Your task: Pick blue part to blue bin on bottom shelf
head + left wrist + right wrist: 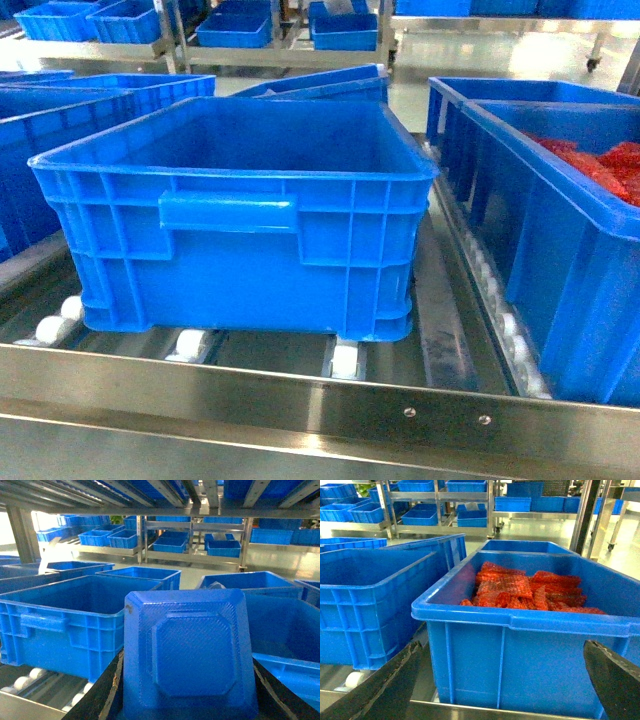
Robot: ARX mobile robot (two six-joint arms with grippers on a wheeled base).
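Note:
The blue part, a dark blue boxy block, fills the left wrist view, clamped between the black fingers of my left gripper. It hangs in front of the shelf, to the right of the blue bin. That blue bin stands empty on the bottom shelf, on white rollers. My right gripper is open and empty, facing the front wall of a crate with red contents; the blue bin is to its left. Neither gripper shows in the head view.
A blue crate with loose red pieces sits right of the bin. More blue crates stand to the left and behind. A steel front rail edges the shelf. An upper shelf level runs overhead. Racks with blue trays stand across the aisle.

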